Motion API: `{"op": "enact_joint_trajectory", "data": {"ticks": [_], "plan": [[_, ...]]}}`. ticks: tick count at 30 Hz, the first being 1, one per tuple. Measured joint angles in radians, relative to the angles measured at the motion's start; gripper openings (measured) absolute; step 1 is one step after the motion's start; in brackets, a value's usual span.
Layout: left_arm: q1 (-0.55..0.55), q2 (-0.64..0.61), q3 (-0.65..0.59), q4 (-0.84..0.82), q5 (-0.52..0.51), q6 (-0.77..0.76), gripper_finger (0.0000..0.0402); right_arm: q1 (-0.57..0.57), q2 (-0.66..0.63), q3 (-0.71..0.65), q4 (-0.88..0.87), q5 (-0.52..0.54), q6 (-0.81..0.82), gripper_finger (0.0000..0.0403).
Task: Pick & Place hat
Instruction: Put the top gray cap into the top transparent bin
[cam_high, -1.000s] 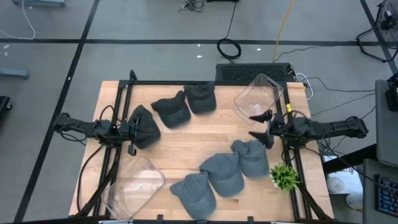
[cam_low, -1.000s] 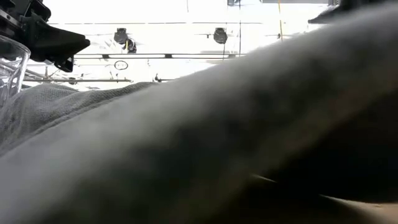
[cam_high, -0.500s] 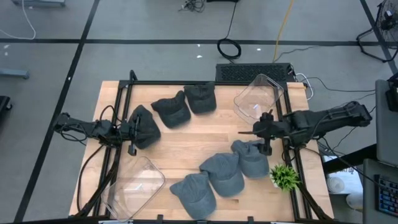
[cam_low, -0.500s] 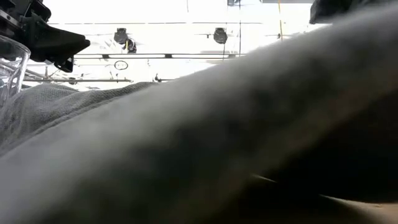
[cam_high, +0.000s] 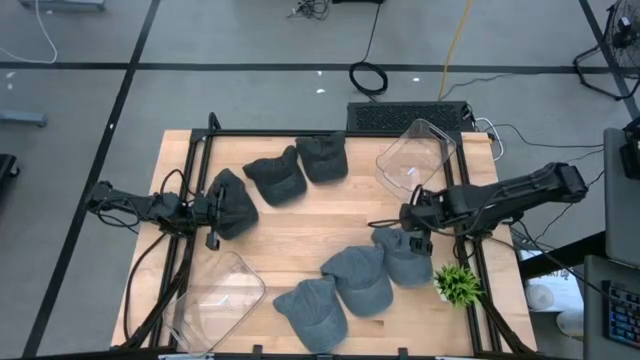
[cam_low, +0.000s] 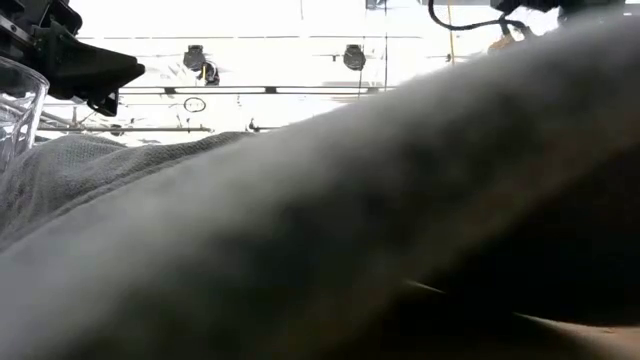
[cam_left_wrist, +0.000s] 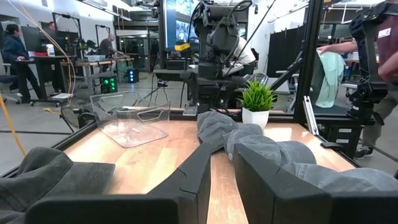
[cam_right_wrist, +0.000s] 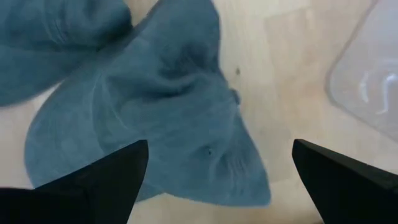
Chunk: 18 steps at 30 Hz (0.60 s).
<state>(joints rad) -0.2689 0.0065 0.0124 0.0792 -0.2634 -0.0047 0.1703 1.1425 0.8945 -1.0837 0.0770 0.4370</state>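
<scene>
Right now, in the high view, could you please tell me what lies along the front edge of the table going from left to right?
Clear plastic bin → first grey hat → second grey hat → third grey hat, with the right gripper open just above it → small potted plant.

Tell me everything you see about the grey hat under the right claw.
The grey-blue hat is soft fabric, creased and slumped flat on the wooden table at its right side, beside the small potted plant. Its edge overlaps the neighbouring grey hat. The right claw hovers above it, open, fingers spread to either side, not touching the cloth.
</scene>
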Motion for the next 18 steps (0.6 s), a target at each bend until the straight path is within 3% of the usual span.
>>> {"op": "enact_joint_trajectory", "data": {"ticks": [18], "plan": [[0.0, 0.0, 0.0, 0.0, 0.0, 0.0, 0.0076, 0.0, 0.027, -0.183, 0.155, -0.051, -0.012, 0.0389]]}}
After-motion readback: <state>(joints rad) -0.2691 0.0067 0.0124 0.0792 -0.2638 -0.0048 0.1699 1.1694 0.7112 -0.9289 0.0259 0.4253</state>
